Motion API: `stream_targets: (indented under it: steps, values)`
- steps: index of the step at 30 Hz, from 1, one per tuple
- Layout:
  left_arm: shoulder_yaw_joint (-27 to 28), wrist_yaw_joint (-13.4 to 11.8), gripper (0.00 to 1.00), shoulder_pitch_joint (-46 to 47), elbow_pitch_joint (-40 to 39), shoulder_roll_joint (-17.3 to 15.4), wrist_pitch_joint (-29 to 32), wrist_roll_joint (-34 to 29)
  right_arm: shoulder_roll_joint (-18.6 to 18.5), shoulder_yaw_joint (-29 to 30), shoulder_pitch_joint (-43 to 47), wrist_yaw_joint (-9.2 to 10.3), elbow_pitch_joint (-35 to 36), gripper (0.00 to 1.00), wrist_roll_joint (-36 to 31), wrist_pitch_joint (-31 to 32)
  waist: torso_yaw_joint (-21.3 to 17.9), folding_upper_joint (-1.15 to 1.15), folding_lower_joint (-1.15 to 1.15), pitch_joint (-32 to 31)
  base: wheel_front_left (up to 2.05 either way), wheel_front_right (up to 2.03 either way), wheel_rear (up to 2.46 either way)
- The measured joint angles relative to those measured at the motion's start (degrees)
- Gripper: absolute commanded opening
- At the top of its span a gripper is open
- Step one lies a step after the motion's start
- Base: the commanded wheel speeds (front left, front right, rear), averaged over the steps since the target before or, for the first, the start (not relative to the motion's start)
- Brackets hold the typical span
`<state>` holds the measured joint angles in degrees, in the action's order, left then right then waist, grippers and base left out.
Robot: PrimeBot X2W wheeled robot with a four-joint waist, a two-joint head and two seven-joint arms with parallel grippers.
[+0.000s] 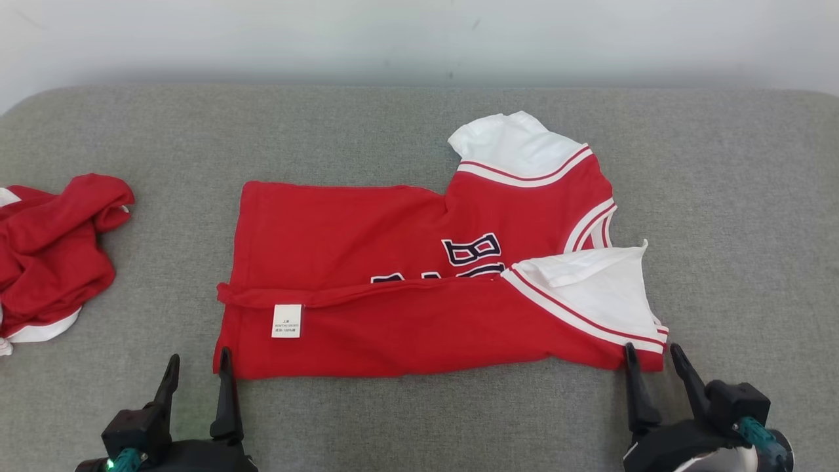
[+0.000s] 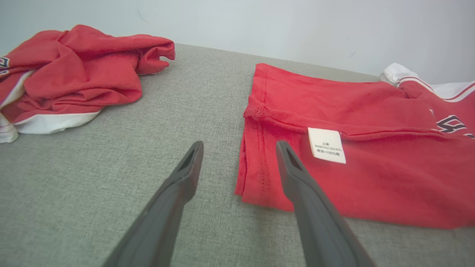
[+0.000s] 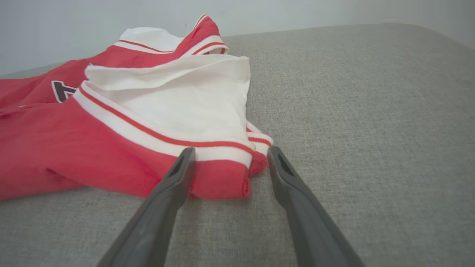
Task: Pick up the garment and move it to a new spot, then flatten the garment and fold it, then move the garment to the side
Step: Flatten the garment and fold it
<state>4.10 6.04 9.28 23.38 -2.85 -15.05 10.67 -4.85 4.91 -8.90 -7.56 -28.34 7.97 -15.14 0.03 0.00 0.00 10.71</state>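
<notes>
On the grey surface (image 1: pixel 419 419), the garment (image 1: pixel 393 341) lies just beyond both released jaws

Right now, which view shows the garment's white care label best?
Left wrist view: the care label is close, its print lines visible. The head view shows it small, below the fold. The right wrist view faces the white sleeve.

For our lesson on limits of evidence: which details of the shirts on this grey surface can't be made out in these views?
1. Lettering on the folded shirt: head view, lower part covered by the folded-over flap.
2. Care label: head view, print too small.
3. Crumpled red garment: head view, cut off by the left edge.
</notes>
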Motion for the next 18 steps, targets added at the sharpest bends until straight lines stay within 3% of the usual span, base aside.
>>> stream_targets:
  steps: [6,9,11,13,15,17,18]
  values:
    - [0.0,-0.1,1.0,-0.8,0.2,0.0,0.0,0.2,0.3,0.2,0.9,0.0,-1.3,0.99,1.5,0.0,0.1,0.0,0.0,-0.3,0.0,0.0,0.0]
    - [-0.1,-0.2,1.0,-0.8,0.3,0.0,0.0,0.4,0.5,0.2,0.9,0.0,-2.2,0.83,2.4,0.0,0.0,0.0,0.0,-0.3,0.0,0.0,0.0]
    - [-0.2,-0.3,1.0,-0.8,0.2,0.0,0.0,0.4,0.6,0.2,0.8,0.0,-2.7,0.78,3.3,0.0,0.0,0.0,0.0,-0.2,0.0,0.0,0.0]
    - [-0.3,-0.3,1.0,-0.8,0.2,0.0,0.0,0.4,0.7,0.2,0.5,0.0,-3.5,0.55,4.1,0.0,0.0,0.0,0.0,0.0,0.0,0.0,0.0]
    - [-0.4,-0.3,1.0,-0.8,0.2,0.0,0.0,0.4,0.8,0.1,-0.1,-0.01,-4.3,0.38,5.0,0.0,0.0,0.0,0.0,0.3,0.0,0.0,0.0]
    - [-0.5,-0.3,1.0,-0.7,0.2,0.0,0.0,0.4,0.8,-0.1,-0.5,-0.01,-4.4,0.07,5.1,0.0,0.1,0.0,0.0,0.5,0.0,0.0,0.0]
    - [-0.6,-0.3,1.0,-0.6,0.2,0.0,0.0,0.3,0.8,-0.2,-0.6,-0.01,-4.4,0.0,5.2,0.0,0.2,0.0,0.0,0.6,0.0,0.0,0.0]
